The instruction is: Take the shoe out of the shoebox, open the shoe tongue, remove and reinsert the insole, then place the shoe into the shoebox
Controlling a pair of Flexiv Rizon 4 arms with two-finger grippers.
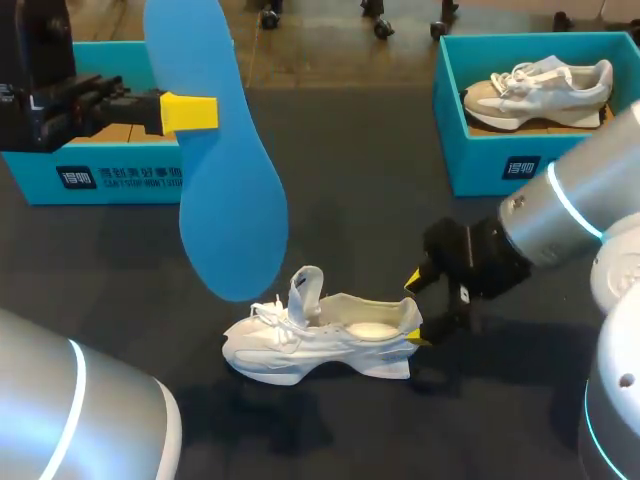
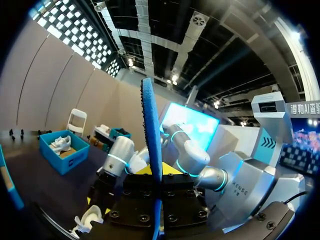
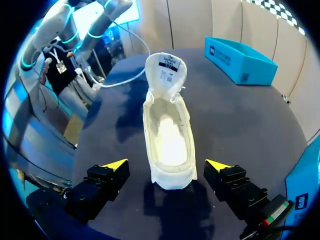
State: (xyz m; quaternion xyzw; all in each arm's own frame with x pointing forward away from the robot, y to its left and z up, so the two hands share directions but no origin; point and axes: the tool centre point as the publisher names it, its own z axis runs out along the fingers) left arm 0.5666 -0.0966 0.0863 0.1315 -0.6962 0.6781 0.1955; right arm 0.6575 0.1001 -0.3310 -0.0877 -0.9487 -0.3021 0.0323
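Sneaker point(image 1: 320, 345), white and laced, sits between spread fingers point(image 3: 107, 180) of right gripper point(image 1: 415, 308); left gripper point(image 1: 188, 112) clamps flat blue insole point(image 1: 228, 200) aloft.

We see a plain blue insole point(image 1: 228, 190), a white shoe point(image 1: 330, 345) with cream lining, a turquoise left shoebox point(image 1: 30, 178) and right shoebox point(image 1: 480, 165), and a dark grey table point(image 1: 380, 220); the boxed shoe point(image 1: 540, 90) looks beige-and-white.
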